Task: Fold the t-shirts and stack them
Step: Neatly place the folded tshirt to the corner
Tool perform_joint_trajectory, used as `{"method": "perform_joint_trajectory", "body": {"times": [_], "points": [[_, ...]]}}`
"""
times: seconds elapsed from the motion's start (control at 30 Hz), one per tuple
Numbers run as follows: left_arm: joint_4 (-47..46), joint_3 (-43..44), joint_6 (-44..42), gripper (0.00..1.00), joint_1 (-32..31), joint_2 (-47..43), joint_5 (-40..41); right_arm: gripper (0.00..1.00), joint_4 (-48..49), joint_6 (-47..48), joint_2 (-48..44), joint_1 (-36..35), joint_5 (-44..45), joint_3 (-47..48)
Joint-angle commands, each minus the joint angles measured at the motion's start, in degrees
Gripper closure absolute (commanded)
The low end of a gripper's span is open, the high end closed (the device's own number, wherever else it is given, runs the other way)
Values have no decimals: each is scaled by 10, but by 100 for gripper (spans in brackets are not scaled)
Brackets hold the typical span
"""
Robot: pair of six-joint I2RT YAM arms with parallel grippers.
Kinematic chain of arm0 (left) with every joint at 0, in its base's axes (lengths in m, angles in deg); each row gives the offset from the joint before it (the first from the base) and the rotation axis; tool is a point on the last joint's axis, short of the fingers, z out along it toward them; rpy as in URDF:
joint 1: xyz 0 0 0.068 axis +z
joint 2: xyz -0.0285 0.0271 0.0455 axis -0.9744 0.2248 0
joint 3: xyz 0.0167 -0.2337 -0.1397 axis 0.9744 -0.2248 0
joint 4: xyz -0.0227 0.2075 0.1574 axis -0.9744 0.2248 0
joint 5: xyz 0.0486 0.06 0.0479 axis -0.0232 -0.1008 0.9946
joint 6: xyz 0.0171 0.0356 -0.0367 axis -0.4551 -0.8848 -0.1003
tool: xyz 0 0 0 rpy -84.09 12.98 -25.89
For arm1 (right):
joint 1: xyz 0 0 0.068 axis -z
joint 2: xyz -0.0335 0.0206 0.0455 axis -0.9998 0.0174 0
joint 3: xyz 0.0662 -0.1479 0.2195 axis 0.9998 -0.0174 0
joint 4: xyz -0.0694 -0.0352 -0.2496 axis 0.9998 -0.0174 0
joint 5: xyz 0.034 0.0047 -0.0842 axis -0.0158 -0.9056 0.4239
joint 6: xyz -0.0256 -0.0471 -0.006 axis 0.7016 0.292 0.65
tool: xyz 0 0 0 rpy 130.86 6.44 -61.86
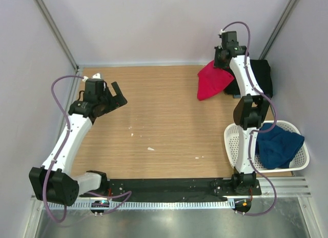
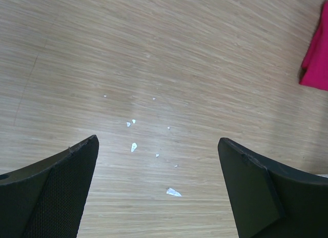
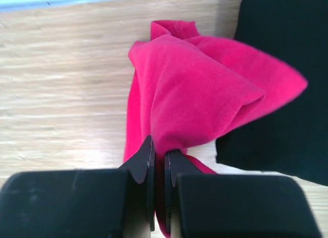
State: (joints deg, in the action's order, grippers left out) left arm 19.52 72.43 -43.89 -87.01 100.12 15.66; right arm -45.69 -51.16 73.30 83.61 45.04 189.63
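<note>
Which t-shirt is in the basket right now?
The navy blue t-shirt, bunched in the white basket. The red t-shirt and black t-shirt are outside it, far across the table.

White basket [image 1: 233, 143], scraps [image 1: 150, 149] on table [image 1: 164, 99]

Top camera overlooks the whole table [image 1: 164, 110]; both close wrist cameras also catch the red t-shirt [image 1: 211, 81].

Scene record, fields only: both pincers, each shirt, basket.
left pincer: open, over bare table, holding nothing
right pincer: shut on a fold of the red shirt
red shirt: bunched, far right, next to the black shirt
black shirt: lying flat in the far right corner
navy shirt: crumpled inside the basket
basket: near right, beside the right arm
stack: none yet
</note>
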Motion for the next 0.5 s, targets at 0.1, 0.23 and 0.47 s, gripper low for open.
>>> {"method": "perform_joint_trajectory", "body": {"times": [0.1,0.23,0.47], "points": [[5,23,5,0,3,17,-12,99,-20,62,-30,29,9,56],[13,31,5,0,4,24,-11,99,-15,96,-33,46,-43,82],[25,40,8,0,5,35,-11,99,1,134,-31,87,-51,124]]}}
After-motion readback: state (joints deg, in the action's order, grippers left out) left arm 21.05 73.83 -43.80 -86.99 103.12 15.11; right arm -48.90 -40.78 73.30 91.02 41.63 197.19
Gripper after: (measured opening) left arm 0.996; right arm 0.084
